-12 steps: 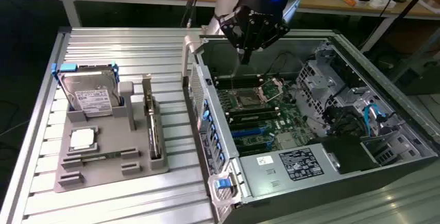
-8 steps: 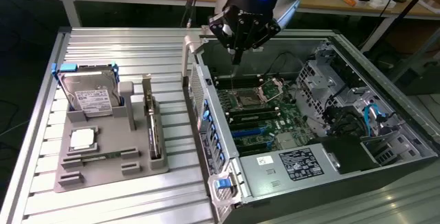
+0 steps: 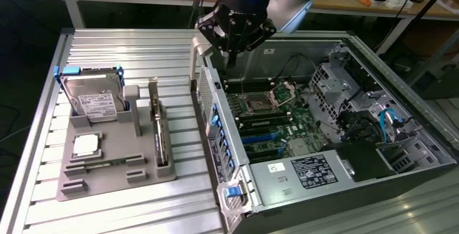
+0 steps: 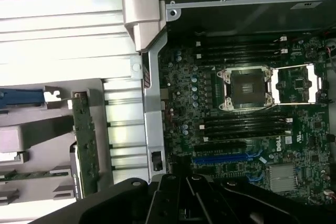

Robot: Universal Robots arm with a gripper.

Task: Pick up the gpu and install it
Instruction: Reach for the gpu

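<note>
The gpu [image 3: 159,132] stands on edge in a grey holder [image 3: 107,177] on the slatted table, its silvery bracket at the far end. In the wrist view the gpu [image 4: 85,140] appears as a thin green card beside the case wall. My gripper [image 3: 231,57] hangs over the back corner of the open computer case [image 3: 401,137], toward the exterior view's left, above and well apart from the gpu. It is shut, with nothing in it. The motherboard [image 4: 236,129] lies below, with a blue slot [image 4: 226,158] and the open processor socket [image 4: 247,87].
The holder also carries a silver hard drive in a blue frame [image 3: 90,97], a square chip [image 3: 85,145] and a narrow green memory stick [image 3: 107,163]. The case's side wall [image 3: 208,99] rises between holder and motherboard. A power supply [image 3: 301,172] fills the case's near end.
</note>
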